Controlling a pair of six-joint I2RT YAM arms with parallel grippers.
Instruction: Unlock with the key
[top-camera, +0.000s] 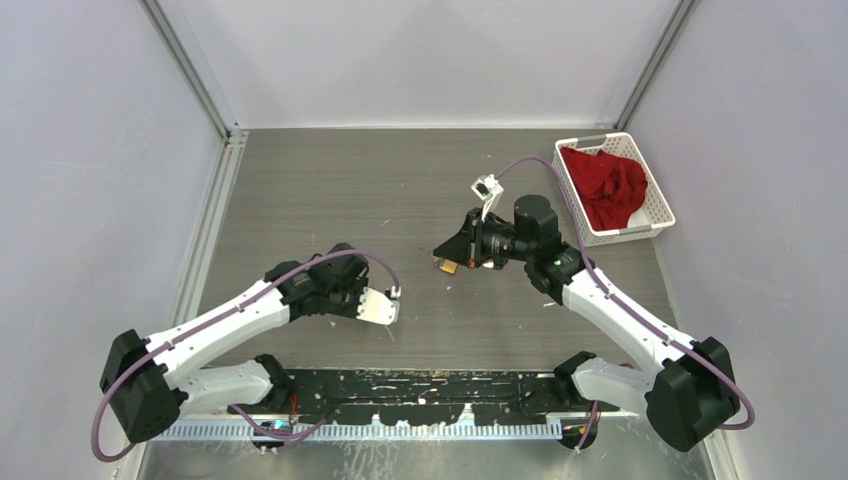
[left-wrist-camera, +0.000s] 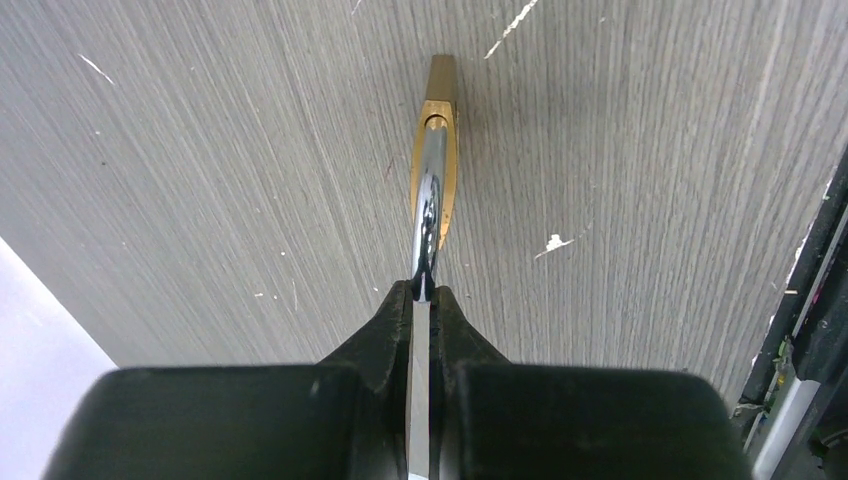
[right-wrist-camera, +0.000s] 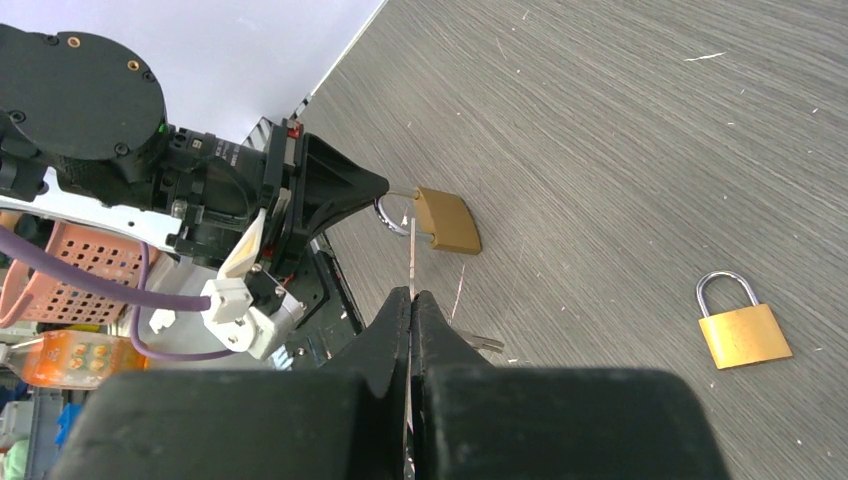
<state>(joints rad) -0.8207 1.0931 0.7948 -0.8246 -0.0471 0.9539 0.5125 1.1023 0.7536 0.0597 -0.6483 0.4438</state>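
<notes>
My left gripper (left-wrist-camera: 424, 292) is shut on the silver shackle (left-wrist-camera: 428, 200) of a brass padlock (left-wrist-camera: 437, 170), which it holds edge-on above the table. In the right wrist view the same padlock (right-wrist-camera: 447, 222) sticks out to the right of the left fingertips (right-wrist-camera: 372, 188). My right gripper (right-wrist-camera: 411, 297) is shut on the key (right-wrist-camera: 410, 250), a thin blade seen edge-on. The key points up at the held padlock, but its tip is still well away from the shackle. They do not touch.
A second brass padlock (right-wrist-camera: 743, 325) lies flat on the table below the fingertips of my right gripper. A loose key (right-wrist-camera: 482, 343) lies close under its fingers. A white basket (top-camera: 650, 215) holding red cloth (top-camera: 610, 185) stands at the back right. The black base rail (top-camera: 400, 395) runs along the near edge.
</notes>
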